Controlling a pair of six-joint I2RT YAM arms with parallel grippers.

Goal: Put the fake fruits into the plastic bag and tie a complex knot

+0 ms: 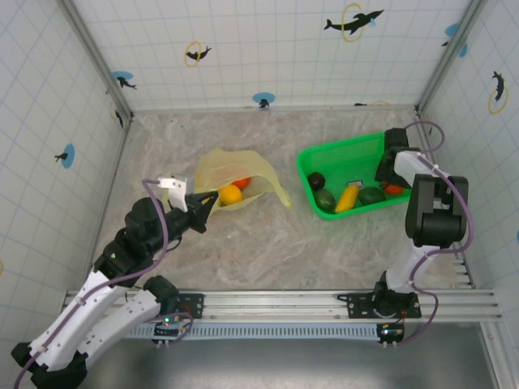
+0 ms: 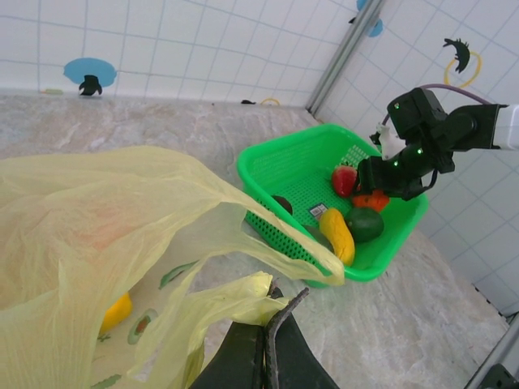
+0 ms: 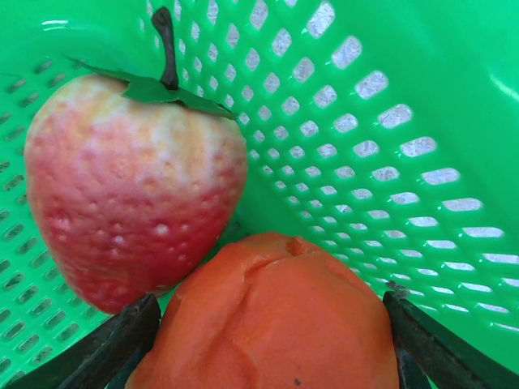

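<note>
The plastic bag lies open at the left-centre of the table, with two fake fruits inside. The left claw is pinched tight on the bag's near rim. In the green basket on the right, the right claw stands wide astride an orange fruit beside a strawberry. It touches the fruit on both sides.

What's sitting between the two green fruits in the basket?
The long yellow fruit lies between the dark green fruit and the round green fruit in the green basket. The top view shows it.
</note>
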